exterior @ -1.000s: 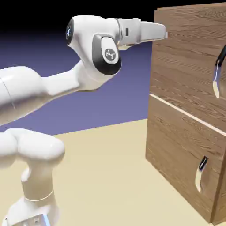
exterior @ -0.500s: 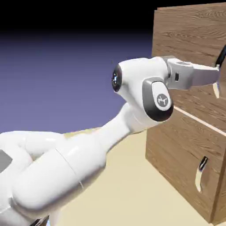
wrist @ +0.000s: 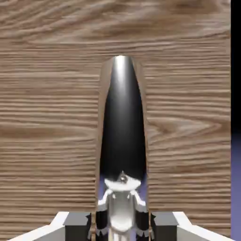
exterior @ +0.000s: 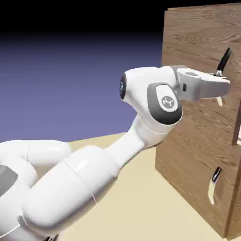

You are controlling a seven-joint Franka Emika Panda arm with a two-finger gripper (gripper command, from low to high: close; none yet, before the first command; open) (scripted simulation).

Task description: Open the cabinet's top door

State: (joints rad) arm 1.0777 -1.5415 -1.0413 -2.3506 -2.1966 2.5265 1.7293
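The cabinet (exterior: 188, 183) of brown wood grain fills the exterior view's right. Its top door (exterior: 197, 42) stands swung a little out from the front, its lower edge hanging free near the right border. My gripper (exterior: 221, 84) is at the door's curved black-and-white handle (exterior: 224, 60) and shut on it. In the hand view the handle (wrist: 121, 127) rises large and glossy between my gripper's (wrist: 121, 221) grey fingers (wrist: 77, 227), with the door's wood (wrist: 47, 117) behind it.
The lower door with its smaller handle (exterior: 214, 186) sits shut below. The tan table (exterior: 136, 207) runs up to the cabinet's foot. Past the door's right edge, the hand view shows a strip of backdrop (wrist: 236, 179).
The arm dropped from the cabinet's upper left corner to the top door's handle. The jaws closed on the handle, and the door has swung slightly outward.
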